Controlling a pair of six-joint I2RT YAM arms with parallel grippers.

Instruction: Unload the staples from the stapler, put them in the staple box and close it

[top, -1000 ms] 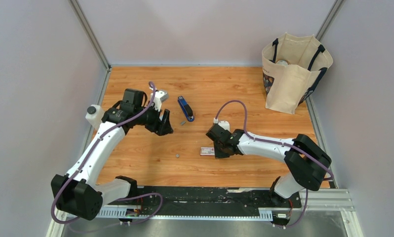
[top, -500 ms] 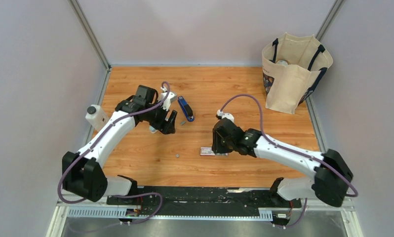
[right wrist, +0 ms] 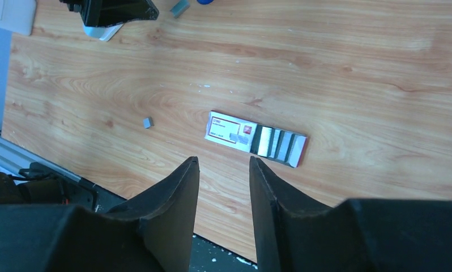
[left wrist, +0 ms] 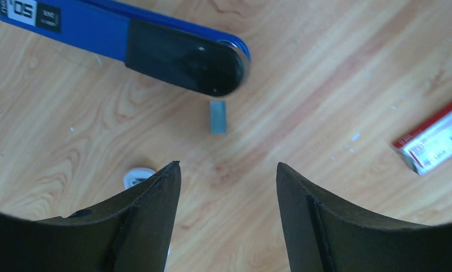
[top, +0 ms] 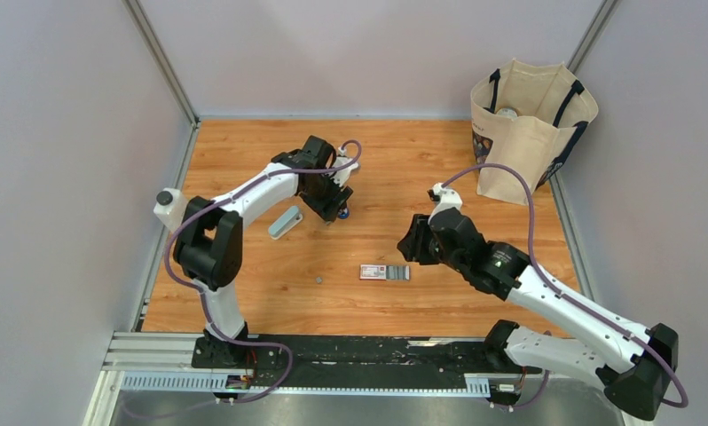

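Observation:
The blue stapler [left wrist: 99,28] with its black end lies on the wooden table just ahead of my left gripper [left wrist: 228,170], which is open and empty above the table. A short silver-grey staple strip [left wrist: 217,116] lies between the stapler's black end and my fingertips. In the top view my left gripper [top: 328,206] covers most of the stapler [top: 343,211]. Another small staple bit [top: 318,280] lies alone nearer the front and also shows in the right wrist view [right wrist: 148,122]. My right gripper [right wrist: 224,161] is open and empty, raised right of centre [top: 413,248].
A red-and-white box with grey tray [top: 385,272] lies mid-table and also shows in the right wrist view [right wrist: 256,139]. A pale grey-green oblong piece [top: 285,222] lies left of the stapler. A white bottle [top: 169,209] stands at the left edge. A tote bag [top: 528,129] stands back right.
My left gripper has swung right and farther back, over the stapler; the pale piece on the table is now uncovered. My right gripper has drawn back right, away from the box.

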